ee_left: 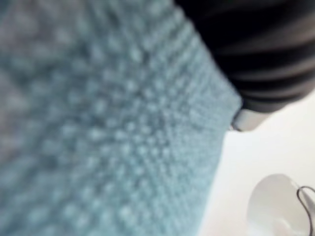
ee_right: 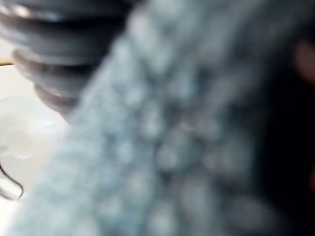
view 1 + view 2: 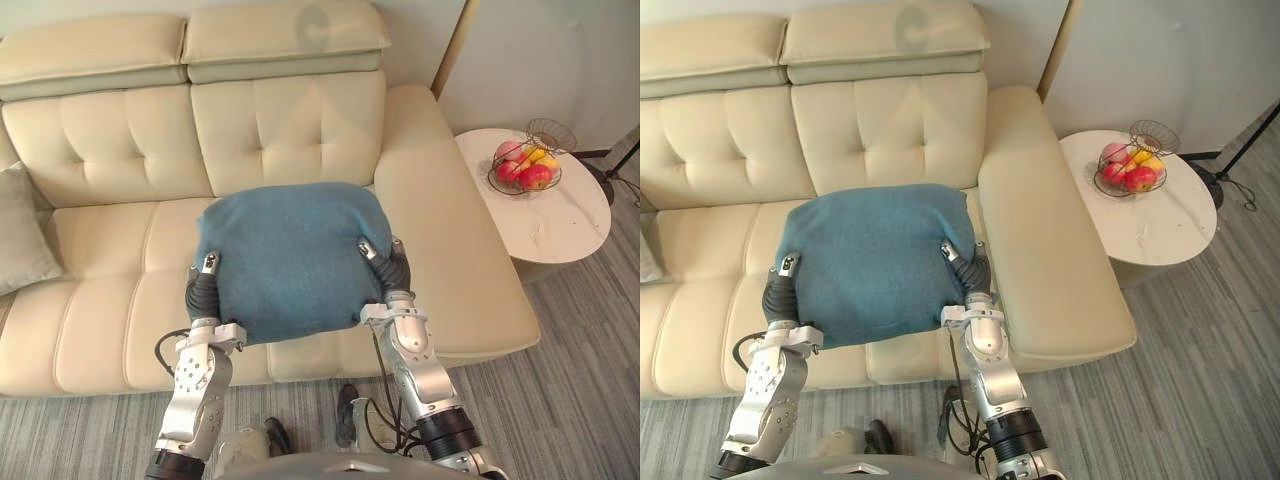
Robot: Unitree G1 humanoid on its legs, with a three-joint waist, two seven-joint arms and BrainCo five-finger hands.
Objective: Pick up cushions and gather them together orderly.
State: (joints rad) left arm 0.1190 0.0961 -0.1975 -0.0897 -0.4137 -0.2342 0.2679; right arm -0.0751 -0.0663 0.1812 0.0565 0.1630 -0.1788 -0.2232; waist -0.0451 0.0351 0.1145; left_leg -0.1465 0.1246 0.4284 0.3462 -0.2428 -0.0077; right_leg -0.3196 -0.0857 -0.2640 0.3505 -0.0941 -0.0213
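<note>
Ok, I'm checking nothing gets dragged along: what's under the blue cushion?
The cream sofa seat shows around the blue cushion, with the left hand and right hand at its sides. The seat directly beneath, and anything lying there, is covered.

Cream sofa [image 3: 440,230] — beside it, a white table [image 3: 560,228] bearing a wire fruit basket [image 3: 524,187].

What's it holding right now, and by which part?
The blue cushion, pressed between both hands: left hand on its left edge, right hand on its right edge, both toward the lower corners. How each hand grips is partly visible: fingers against the fabric.
</note>
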